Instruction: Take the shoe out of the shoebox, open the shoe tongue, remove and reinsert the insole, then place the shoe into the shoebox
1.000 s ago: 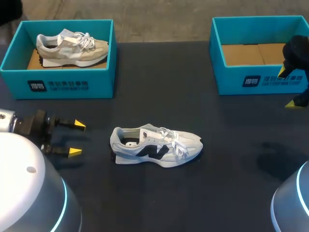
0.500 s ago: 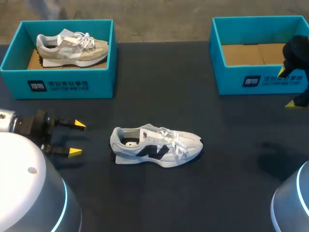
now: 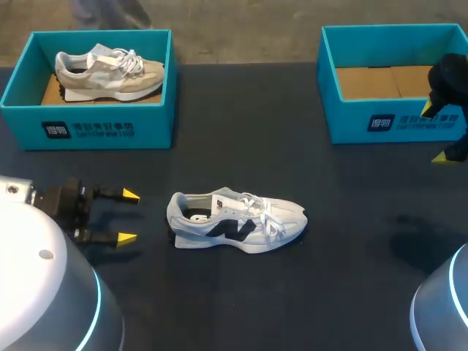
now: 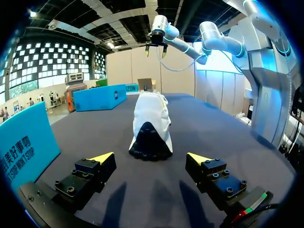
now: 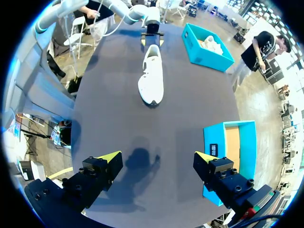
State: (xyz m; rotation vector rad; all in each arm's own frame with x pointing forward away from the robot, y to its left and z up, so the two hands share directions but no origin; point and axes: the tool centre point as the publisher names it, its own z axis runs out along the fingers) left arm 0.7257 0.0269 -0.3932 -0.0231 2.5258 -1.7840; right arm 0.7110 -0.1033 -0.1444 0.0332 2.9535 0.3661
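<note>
Far left: teal left shoebox [image 3: 88,131] on the dark worktop [image 3: 241,292], beige shoe [image 3: 110,73] lying inside it. In front of that box, left pincer [image 3: 128,216] low over the worktop, fingers spread wide, nothing between them, pointing at the white shoe [image 3: 238,221]. White shoe stands on its sole mid-worktop, outside both boxes, heel toward the left pincer and a little apart from it, toe toward the right, laces tied. Back right: right shoebox [image 3: 365,124], brown cardboard floor showing. Right pincer [image 5: 157,158] up above that box's front wall, spread wide, holding nothing.
</note>
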